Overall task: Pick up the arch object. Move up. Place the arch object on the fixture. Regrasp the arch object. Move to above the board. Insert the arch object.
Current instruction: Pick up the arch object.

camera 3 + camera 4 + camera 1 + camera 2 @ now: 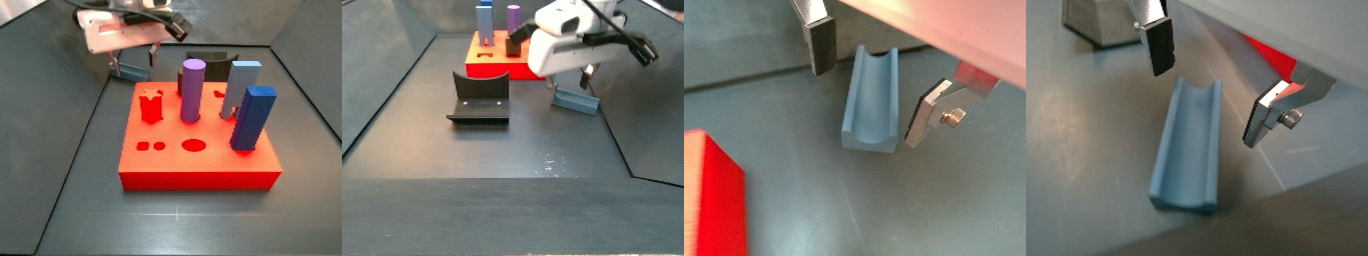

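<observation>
The end effector [878, 90] hangs low over the arch object [873, 100], its fingers [1158, 45] spread wide on either side of the block and not touching it. The arch object lies flat on the grey floor, its groove facing up, beside the board [500, 62]. No writing is readable anywhere. In a side view the fixture [480, 97] stands well apart from the arch object; in the wrist views only a corner of the board [711, 195] appears.

The gripper [134, 62] is seen just above the arch object [128, 72], behind the red board [201, 150] beside the fixture [207, 62].
</observation>
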Controlling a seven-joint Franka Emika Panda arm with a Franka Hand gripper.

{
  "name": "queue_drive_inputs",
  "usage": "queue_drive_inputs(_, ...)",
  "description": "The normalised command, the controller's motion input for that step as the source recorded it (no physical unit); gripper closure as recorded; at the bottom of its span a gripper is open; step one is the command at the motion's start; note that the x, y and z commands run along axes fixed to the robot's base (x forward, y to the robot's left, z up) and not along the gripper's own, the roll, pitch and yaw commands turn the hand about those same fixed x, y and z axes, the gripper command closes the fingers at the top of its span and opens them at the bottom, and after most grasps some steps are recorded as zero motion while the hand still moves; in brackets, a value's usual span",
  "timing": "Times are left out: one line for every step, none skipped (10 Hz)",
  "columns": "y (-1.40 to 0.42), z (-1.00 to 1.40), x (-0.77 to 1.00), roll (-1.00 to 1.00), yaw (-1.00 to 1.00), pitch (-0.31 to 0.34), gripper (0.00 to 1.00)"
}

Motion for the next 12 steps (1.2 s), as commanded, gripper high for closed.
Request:
queue_drive_inputs(0.0,-0.28,0.0,0.1,0.52,-0.22,0.0)
queue_drive_inputs(-0.01,-0.3,0.0,0.06,0.53,-0.223,0.0)
queue_drive_inputs(0.0,-0.2,0.0,0.01,0.44,-0.183,0.0)
queue_drive_inputs(0.0,-0.13,0.0,0.0,0.16,-0.07,0.0)
queue_drive_inputs(0.0,-0.02,0.0,0.0,0.0,-0.01,0.0)
queue_drive_inputs(-0.06,0.0,-0.03,0.05,0.0,-0.059,0.0)
queue_drive_inputs(0.0,0.0,0.0,0.0,0.0,0.0,1.0)
queue_drive_inputs(0.0,0.0,0.0,0.0,0.0,0.0,1.0)
queue_drive_inputs(0.0,0.0,0.0,0.0,0.0,0.0,1.0)
queue_drive_inputs(0.0,0.0,0.0,0.0,0.0,0.0,1.0)
queue_drive_inputs(0.0,0.0,0.0,0.0,0.0,0.0,1.0)
queue_drive_inputs(0.0,0.0,0.0,0.0,0.0,0.0,1.0)
